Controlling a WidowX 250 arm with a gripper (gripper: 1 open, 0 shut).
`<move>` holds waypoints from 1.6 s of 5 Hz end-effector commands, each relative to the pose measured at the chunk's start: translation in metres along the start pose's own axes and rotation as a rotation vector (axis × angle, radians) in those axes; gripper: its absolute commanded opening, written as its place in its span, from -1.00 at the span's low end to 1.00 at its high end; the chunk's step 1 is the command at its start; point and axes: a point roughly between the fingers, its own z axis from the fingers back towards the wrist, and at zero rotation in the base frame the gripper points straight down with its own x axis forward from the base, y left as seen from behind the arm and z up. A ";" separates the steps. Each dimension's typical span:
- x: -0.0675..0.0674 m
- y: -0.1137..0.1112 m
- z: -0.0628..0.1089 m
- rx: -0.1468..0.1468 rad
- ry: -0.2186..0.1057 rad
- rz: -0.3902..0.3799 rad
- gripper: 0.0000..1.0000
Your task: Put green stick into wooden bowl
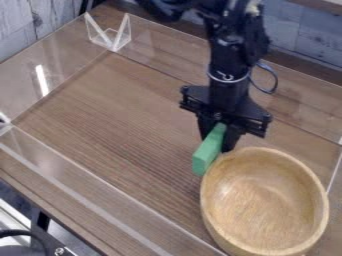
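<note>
The green stick (207,150) is a bright green bar hanging tilted from my gripper (221,130), which points straight down and is shut on the stick's upper end. Its lower end hangs just left of the near-left rim of the wooden bowl (265,205), a round shallow light-tan bowl at the lower right. The stick is off the table and outside the bowl. My black arm rises toward the top of the view.
The wood-grain table (107,110) is enclosed by clear plastic walls (54,70). A small clear stand (110,30) sits at the back left. A grey wall runs behind.
</note>
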 end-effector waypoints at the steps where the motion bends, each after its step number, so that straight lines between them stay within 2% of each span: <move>1: 0.004 -0.022 0.005 -0.025 -0.041 0.018 -1.00; 5: -0.008 -0.026 -0.010 -0.028 -0.019 0.048 -1.00; 6: -0.014 -0.028 -0.011 -0.035 -0.017 0.082 -1.00; 8: -0.016 -0.025 -0.008 -0.042 -0.010 0.083 -1.00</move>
